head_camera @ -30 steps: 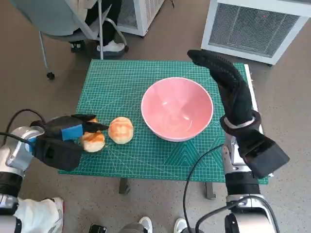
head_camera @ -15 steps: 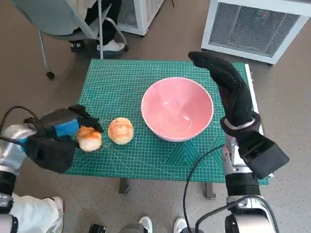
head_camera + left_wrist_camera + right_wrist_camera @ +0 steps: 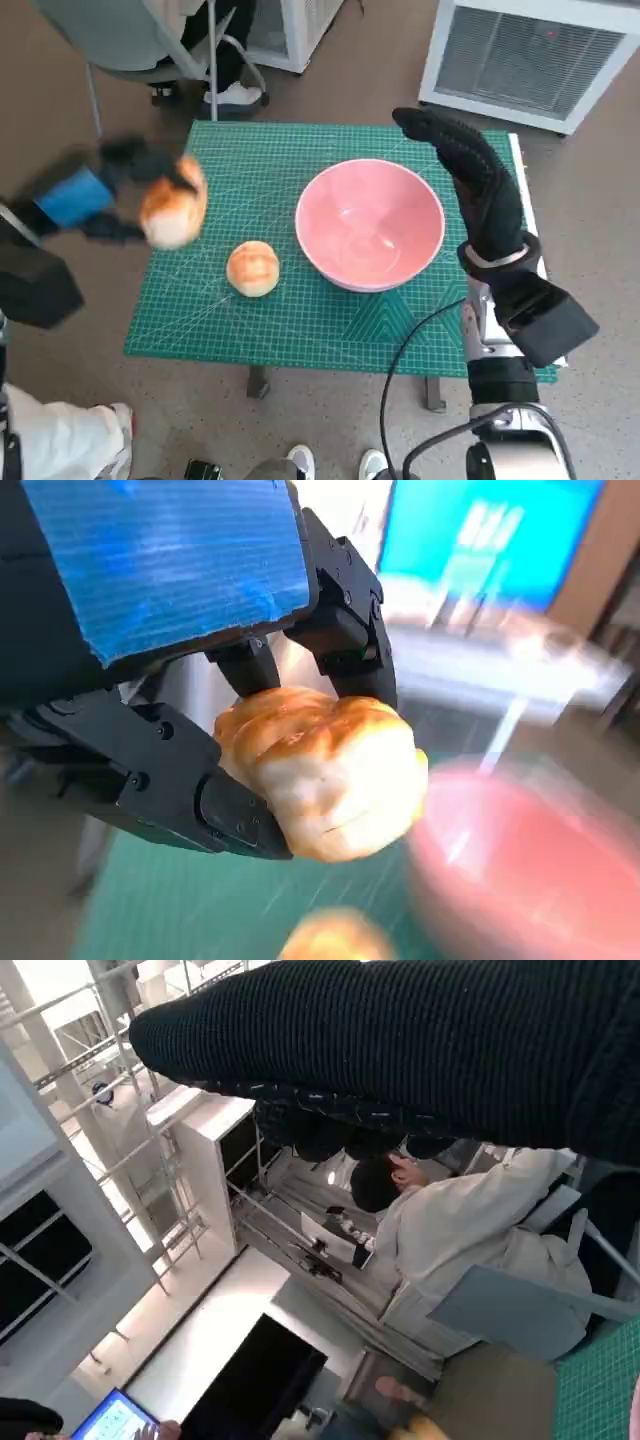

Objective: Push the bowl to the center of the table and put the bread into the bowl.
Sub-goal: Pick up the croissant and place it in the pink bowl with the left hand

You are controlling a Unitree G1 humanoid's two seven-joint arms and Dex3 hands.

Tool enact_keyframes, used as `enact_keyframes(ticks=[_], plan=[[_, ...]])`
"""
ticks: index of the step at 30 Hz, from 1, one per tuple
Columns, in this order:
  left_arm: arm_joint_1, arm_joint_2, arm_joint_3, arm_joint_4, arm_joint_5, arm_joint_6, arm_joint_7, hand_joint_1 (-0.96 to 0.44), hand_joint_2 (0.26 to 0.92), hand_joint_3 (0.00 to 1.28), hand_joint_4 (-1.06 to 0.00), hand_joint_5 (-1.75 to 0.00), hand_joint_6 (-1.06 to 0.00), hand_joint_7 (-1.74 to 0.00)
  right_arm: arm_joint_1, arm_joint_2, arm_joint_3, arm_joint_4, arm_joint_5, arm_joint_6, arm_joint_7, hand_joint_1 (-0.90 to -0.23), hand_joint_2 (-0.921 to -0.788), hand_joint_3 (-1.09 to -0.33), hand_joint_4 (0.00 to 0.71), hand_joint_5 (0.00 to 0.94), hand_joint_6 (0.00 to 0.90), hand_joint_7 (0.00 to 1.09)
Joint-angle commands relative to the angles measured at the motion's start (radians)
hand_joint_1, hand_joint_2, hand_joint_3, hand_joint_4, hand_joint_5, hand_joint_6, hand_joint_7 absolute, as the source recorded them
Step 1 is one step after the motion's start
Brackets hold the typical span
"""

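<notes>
Moved: left hand (image 3: 85, 195) has lifted a bread roll (image 3: 173, 208) off the mat.
Right hand (image 3: 470, 175): raised, fingers together, beside the pink bowl (image 3: 370, 222), holding nothing.
Room: person (image 3: 450, 1225) seated beyond.

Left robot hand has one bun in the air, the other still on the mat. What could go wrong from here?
1. The bun sits out at the left robot hand's fingertips, mostly uncovered; in the head view it is motion-blurred, so a fast swing might shake it loose short of the bowl.
2. The right robot hand hangs high above the bowl's rim, off to the side; if lowered, it may nudge the bowl as the bun arrives.
</notes>
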State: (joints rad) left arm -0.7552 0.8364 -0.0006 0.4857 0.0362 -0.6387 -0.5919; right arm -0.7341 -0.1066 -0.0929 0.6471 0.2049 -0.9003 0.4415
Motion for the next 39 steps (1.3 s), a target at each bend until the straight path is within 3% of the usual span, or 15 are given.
enact_keyframes(ticks=[1,11,23,29,34,36,37,38,39], plan=[[-0.087,-0.073,-0.022,-0.04,0.015,0.014,0.018,0.0,0.92,0.07,-0.6,-1.21,-0.7,-1.14,0.005,-0.005,-0.003,0.021,0.018,0.007,0.015,-0.587,-0.921,-0.819,0.305,0.051,-0.001,0.74],[-0.244,-0.227,-0.152,-0.011,0.147,0.019,0.028,0.0,0.919,0.05,-0.62,-1.19,-0.74,-1.1,0.005,-0.013,-0.004,0.016,0.032,0.007,0.025,-0.587,-0.921,-0.819,0.303,0.056,-0.001,0.74],[-0.372,-0.399,-0.291,0.314,0.329,-0.076,0.126,0.0,0.92,0.07,-0.62,-1.16,-0.7,-1.17,0.018,-0.02,-0.012,0.006,0.044,0.002,0.029,-0.578,-0.921,-0.816,0.303,0.063,-0.001,0.74],[-0.395,-0.456,-0.34,0.441,0.405,-0.08,0.193,0.0,0.921,0.11,-0.57,-1.16,-0.67,-1.25,0.026,-0.019,-0.019,0.001,0.051,0.003,0.027,-0.579,-0.921,-0.811,0.3,0.063,-0.001,0.74],[-0.394,-0.497,-0.347,0.521,0.401,-0.047,0.183,0.0,0.92,0.11,-0.55,-1.2,-0.66,-1.23,0.034,-0.018,-0.025,-0.003,0.057,0.006,0.024,-0.582,-0.921,-0.805,0.297,0.063,-0.001,0.73],[-0.39,-0.509,-0.346,0.542,0.391,-0.008,0.152,0.0,0.92,0.15,-0.56,-1.24,-0.58,-1.27,0.037,-0.018,-0.027,-0.006,0.056,0.004,0.02,-0.582,-0.921,-0.804,0.296,0.063,-0.001,0.73],[-0.387,-0.513,-0.346,0.549,0.387,0.011,0.135,-0.04,0.913,0.14,-0.48,-1.13,-0.48,-1.16,0.038,-0.018,-0.028,-0.007,0.055,0.002,0.019,-0.581,-0.921,-0.803,0.296,0.063,-0.001,0.73],[-0.382,-0.514,-0.35,0.549,0.386,0.035,0.11,-0.08,0.914,0.12,-0.42,-0.88,-0.35,-0.97,0.04,-0.018,-0.028,-0.009,0.053,0.001,0.017,-0.581,-0.921,-0.801,0.295,0.063,-0.001,0.73],[-0.379,-0.515,-0.353,0.547,0.386,0.052,0.092,-0.12,0.906,0.09,-0.28,-0.6,-0.22,-0.78,0.041,-0.018,-0.028,-0.01,0.053,0.0,0.016,-0.58,-0.921,-0.8,0.295,0.063,-0.001,0.72]])
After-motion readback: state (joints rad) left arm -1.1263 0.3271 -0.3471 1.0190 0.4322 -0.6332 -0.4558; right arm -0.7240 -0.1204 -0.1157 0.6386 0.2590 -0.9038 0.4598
